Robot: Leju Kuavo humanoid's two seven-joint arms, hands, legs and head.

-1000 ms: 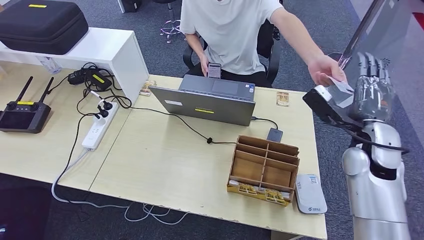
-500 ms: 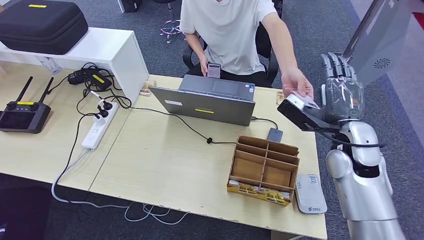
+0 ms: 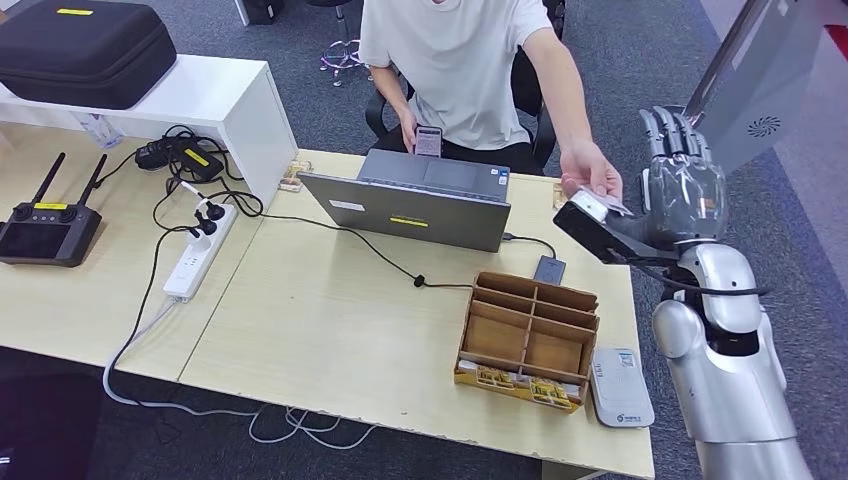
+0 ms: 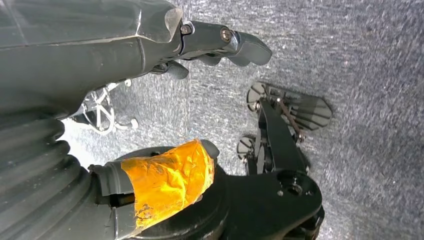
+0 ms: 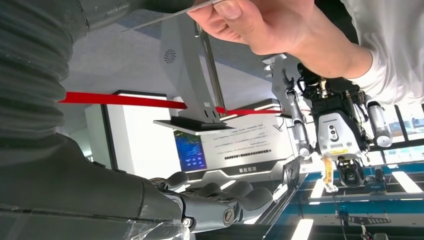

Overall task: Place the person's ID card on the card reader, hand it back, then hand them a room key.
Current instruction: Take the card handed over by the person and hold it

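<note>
My right hand (image 3: 683, 190) is raised beside the table's far right corner, fingers pointing up. A person's hand (image 3: 590, 172) holds a white card (image 3: 602, 205) against its thumb side. In the right wrist view the card's thin edge (image 5: 165, 15) runs from my thumb (image 5: 100, 10) to the person's fingers (image 5: 240, 22), while my fingers (image 5: 220, 200) stay well apart from the thumb. The white card reader (image 3: 621, 387) lies at the table's front right. My left hand (image 4: 165, 175) hangs over the floor, fingers spread, holding nothing.
A wooden divider box (image 3: 528, 335) with small cards in its front slots stands left of the reader. An open laptop (image 3: 415, 205), its cable, a power strip (image 3: 195, 258) and a black controller (image 3: 45, 228) lie on the table (image 3: 330, 320). The person sits behind the laptop.
My right arm swung left and slightly down toward the table's corner. The person's hand with the card moved left along with it and stays at my hand.
</note>
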